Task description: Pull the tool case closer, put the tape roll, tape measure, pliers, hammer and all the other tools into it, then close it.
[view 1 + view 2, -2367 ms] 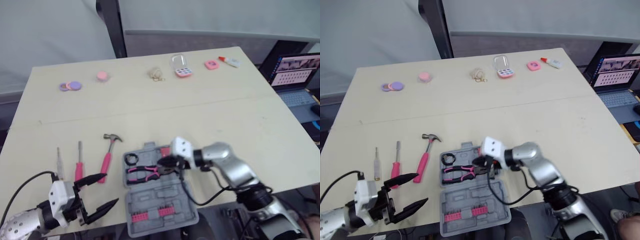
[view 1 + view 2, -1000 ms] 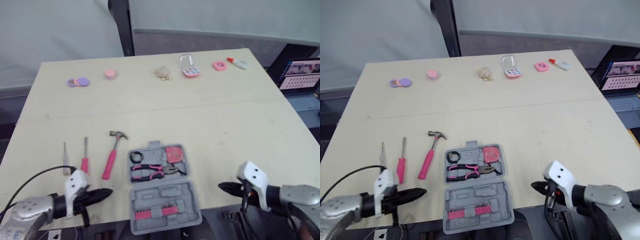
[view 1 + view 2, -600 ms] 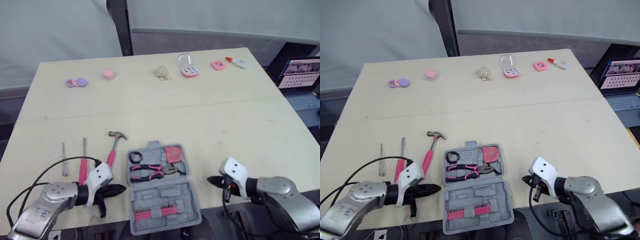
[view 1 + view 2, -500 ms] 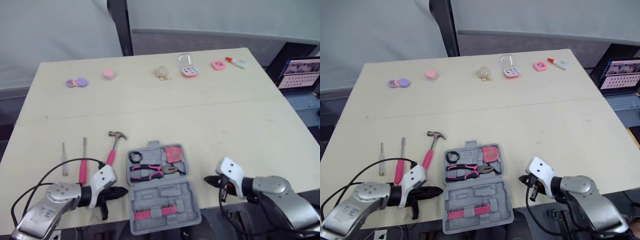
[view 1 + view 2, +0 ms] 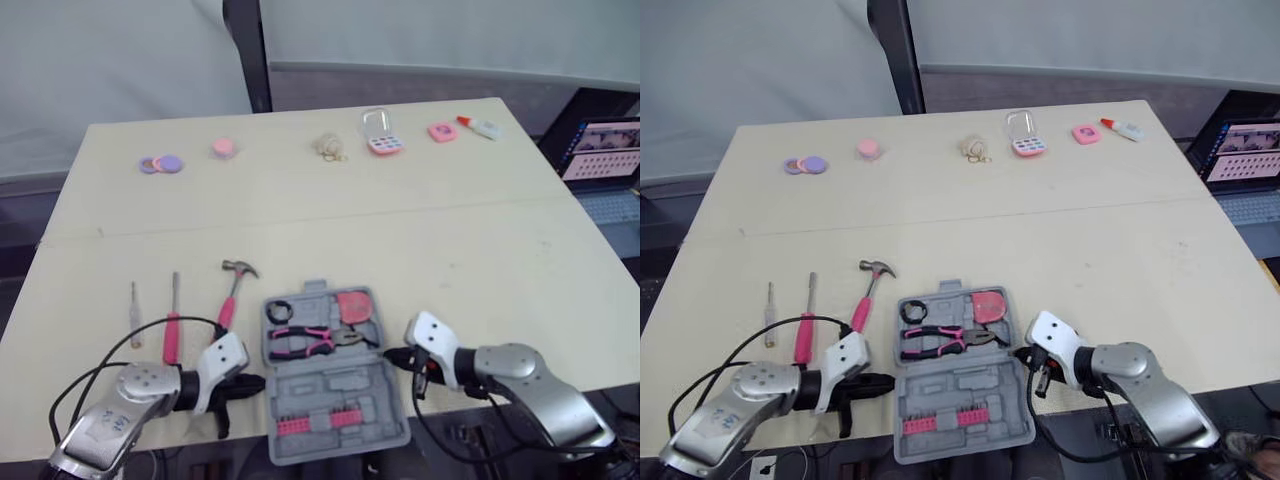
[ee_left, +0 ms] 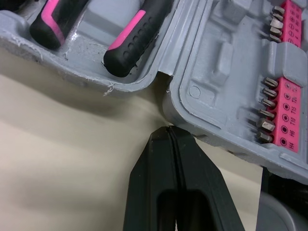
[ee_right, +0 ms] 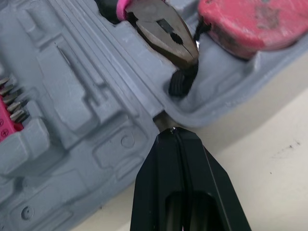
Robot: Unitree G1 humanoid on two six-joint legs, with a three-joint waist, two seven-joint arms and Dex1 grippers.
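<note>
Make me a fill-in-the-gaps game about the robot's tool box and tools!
The tool case lies ____, lid flat.
The pliers rest ____ the case.
The hammer beside it has a ____ handle.
The left gripper and right gripper are both ____, tips by the hinge.
Missing words: open; inside; pink; shut.

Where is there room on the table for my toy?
The middle of the table is bare, between the far row of little things and the case. Right of the right gripper is bare too. Crowded at the front: screwdrivers, hammer, case, left gripper.
</note>
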